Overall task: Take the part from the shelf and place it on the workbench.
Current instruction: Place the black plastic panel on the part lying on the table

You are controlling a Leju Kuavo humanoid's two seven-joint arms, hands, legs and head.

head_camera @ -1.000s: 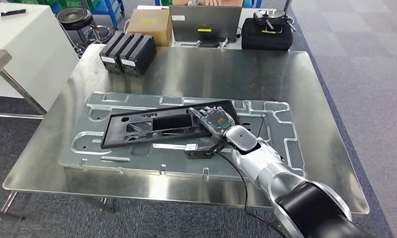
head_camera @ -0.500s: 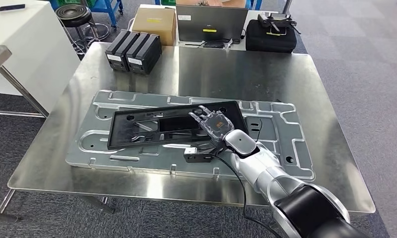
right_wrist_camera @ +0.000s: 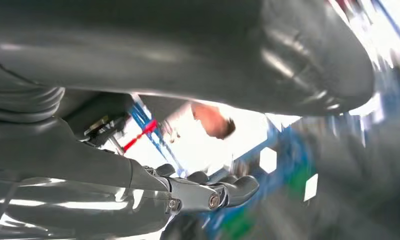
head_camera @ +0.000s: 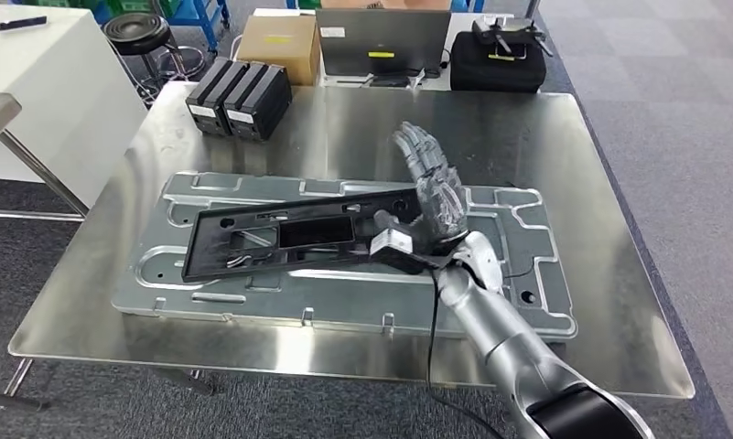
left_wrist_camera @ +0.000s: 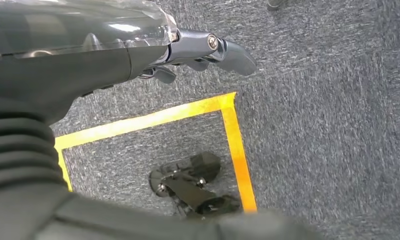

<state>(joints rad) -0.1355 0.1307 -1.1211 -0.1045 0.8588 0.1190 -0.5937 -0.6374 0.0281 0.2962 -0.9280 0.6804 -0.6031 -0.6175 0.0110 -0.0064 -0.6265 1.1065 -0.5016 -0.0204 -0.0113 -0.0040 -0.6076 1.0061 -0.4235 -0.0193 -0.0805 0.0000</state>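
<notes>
1. The right hand (head_camera: 433, 187) stood raised above the workbench (head_camera: 564, 165), fingers spread and pointing up, holding nothing.
2. The left hand (left_wrist_camera: 138, 55) hung over grey carpet (left_wrist_camera: 327, 125), fingers loosely extended, holding nothing.
3. The part (head_camera: 298, 236), a long black frame, lay flat on the metal panel (head_camera: 518, 265) on the workbench, just beside the right hand.
4. Its long axis ran left to right, the right end slightly farther from the robot.

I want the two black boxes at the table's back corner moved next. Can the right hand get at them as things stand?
Probably yes. The right hand is raised with fingers spread and holds nothing, and bare steel tabletop lies between it and the black boxes. Whether the arm stretches that far I can't tell.
</notes>
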